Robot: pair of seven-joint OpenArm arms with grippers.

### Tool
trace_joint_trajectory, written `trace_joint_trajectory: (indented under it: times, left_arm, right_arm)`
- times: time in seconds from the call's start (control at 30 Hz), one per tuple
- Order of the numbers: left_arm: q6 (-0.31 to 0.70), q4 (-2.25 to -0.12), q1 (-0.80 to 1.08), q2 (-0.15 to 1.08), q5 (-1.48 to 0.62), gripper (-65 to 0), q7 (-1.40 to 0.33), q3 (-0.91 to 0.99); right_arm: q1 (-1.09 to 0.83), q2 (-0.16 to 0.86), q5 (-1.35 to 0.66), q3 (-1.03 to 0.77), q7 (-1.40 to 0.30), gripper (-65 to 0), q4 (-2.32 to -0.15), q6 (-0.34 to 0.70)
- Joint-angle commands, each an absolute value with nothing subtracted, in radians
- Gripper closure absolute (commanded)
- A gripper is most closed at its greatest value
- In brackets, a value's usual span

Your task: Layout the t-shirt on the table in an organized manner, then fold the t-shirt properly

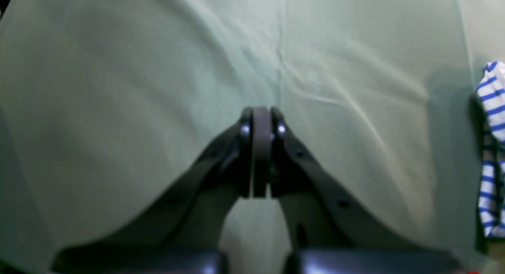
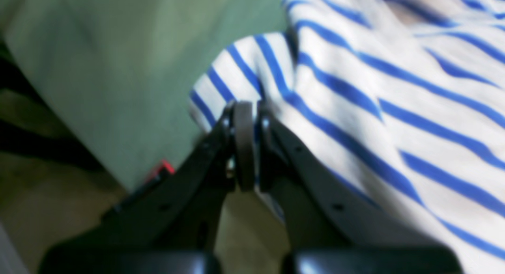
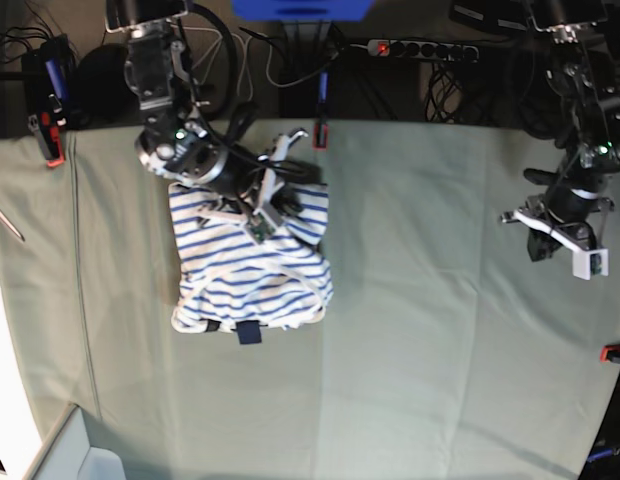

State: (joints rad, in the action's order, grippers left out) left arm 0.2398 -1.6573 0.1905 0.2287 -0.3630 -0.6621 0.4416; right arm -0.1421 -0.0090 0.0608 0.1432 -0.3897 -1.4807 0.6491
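Observation:
The t-shirt, white with blue stripes, lies bunched on the left half of the table, its dark neck tag at the near edge of the heap. My right gripper is shut with nothing in it, just above the shirt's far edge, and striped cloth drapes away to its right. In the base view this gripper sits over the shirt's far side. My left gripper is shut with nothing in it, above bare table cloth far to the right. A strip of the t-shirt shows at that view's right edge.
Red clamps grip the table's edges, and one shows close below my right gripper. Cables and a power strip run behind the far edge. A pale box stands at the near left corner.

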Motion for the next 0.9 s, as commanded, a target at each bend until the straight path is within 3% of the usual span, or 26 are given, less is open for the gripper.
trace_joint_trajectory:
  times: [0.0,0.2,0.43,0.67,0.87]
  left_arm:
    - [0.246,-1.678,0.185,0.226,-0.371,-0.1,-0.641,0.446]
    - [0.246,-1.679,0.179,0.194,-0.369,-0.1,-0.641,0.441]
    - [0.246,-1.695,0.193,0.193,-0.369,0.0,-0.642,0.441]
    - [0.240,-1.785,0.380,0.145,-0.361,0.0,-0.642,0.446]
    - [0.239,-1.779,0.535,0.105,-0.360,0.0,-0.642,0.440]
  right_arm:
    - [-0.133,-0.018,0.044,0.148,-0.348,0.0,-1.469,0.639]
    - [-0.156,-0.019,0.044,0.148,-0.291,0.0,-1.400,0.639]
    - [-0.265,-0.016,0.041,0.036,-0.298,0.0,-1.695,0.639]
    - [-0.326,0.008,0.041,-0.174,-0.300,0.0,-1.748,0.641]
    - [-0.438,0.016,0.039,-0.222,-0.298,0.0,-1.747,0.644]
